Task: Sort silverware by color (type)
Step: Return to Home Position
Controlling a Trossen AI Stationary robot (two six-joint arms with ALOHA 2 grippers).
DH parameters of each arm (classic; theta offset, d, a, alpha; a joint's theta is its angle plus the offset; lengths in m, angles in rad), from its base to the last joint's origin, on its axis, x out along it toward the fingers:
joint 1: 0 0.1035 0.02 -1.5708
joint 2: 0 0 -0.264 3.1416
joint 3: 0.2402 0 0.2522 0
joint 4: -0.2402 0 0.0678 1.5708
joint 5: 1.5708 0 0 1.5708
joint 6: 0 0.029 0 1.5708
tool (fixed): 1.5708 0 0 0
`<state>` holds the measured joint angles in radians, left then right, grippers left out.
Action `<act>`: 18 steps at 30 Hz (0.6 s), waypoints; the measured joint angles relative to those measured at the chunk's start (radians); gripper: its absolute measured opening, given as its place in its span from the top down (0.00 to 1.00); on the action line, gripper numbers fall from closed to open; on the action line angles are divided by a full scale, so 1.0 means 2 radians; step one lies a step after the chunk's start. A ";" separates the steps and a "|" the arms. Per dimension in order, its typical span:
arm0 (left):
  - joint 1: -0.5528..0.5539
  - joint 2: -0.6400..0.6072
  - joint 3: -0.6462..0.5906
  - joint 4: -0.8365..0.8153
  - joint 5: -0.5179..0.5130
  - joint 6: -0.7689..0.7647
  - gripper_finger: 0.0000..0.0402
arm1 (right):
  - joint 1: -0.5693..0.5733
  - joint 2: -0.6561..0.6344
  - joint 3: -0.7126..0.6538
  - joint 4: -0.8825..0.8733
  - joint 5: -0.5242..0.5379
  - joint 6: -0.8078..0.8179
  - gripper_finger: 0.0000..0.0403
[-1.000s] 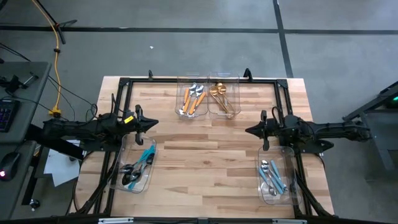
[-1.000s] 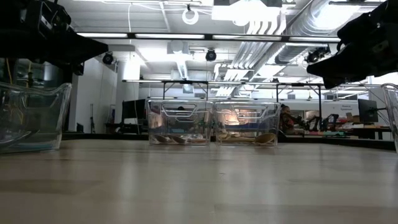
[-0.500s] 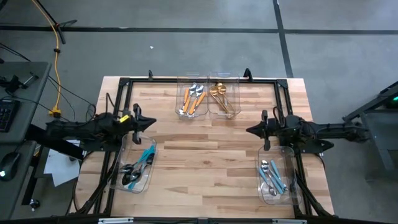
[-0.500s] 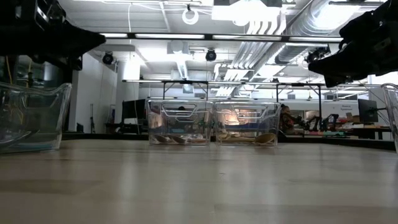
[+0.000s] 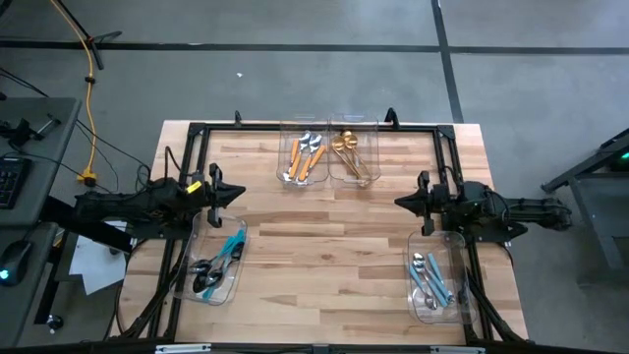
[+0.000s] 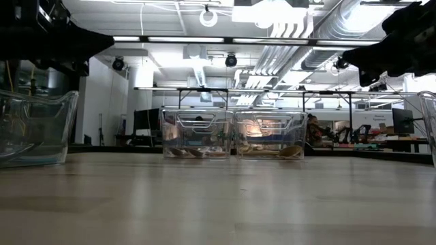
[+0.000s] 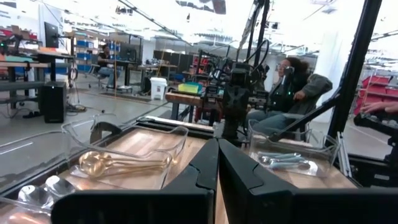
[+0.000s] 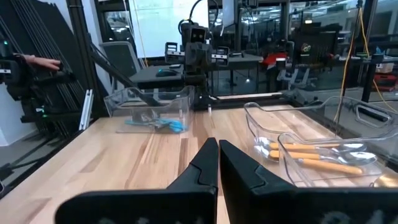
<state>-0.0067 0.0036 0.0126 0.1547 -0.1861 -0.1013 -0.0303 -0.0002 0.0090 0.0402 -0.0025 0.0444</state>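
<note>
Change, right tool (image 5: 401,203): it has drawn back a little toward the right edge of the surface (image 5: 324,236) since a second ago; its two dark fingers are pressed together and hold nothing.
Change, left tool (image 5: 236,193): it has risen slightly; its fingers meet in a closed wedge (its wrist view shows no gap) and are empty.
Unchanged: all four bins and all the silverware lie just as before.
Near-left bin (image 5: 234,280): clear, glossy plastic, rectangular with rounded corners; it holds the dark-headed spoons with blue handles (image 5: 208,272), lying in a loose heap.
Near-right bin (image 5: 418,313): the same clear plastic; it holds the silver spoons with light-blue handles (image 5: 430,278), lying roughly parallel.
Surface: pale wooden planks with a smooth finish, framed by black rails.
Far-left bin (image 5: 291,128): a transparent tub touching its neighbour; inside are the silver spoons with orange handles (image 5: 307,157).
Far-right bin (image 5: 369,133): a transparent tub holding the gold spoons (image 5: 346,149), shiny metal from head to handle.
</note>
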 joint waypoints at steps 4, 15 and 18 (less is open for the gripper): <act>0.000 0.000 0.000 -0.010 0.000 0.000 0.99 | 0.000 0.000 0.000 0.000 0.000 0.000 1.00; 0.000 0.000 0.000 -0.019 0.000 0.000 0.99 | 0.000 0.000 0.000 -0.004 0.000 0.000 1.00; 0.000 0.000 0.000 -0.019 0.000 0.000 0.99 | 0.000 0.000 0.000 -0.004 0.000 0.000 1.00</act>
<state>-0.0071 0.0036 0.0124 0.1162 -0.1864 -0.1015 -0.0302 -0.0002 0.0090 0.0315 -0.0027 0.0444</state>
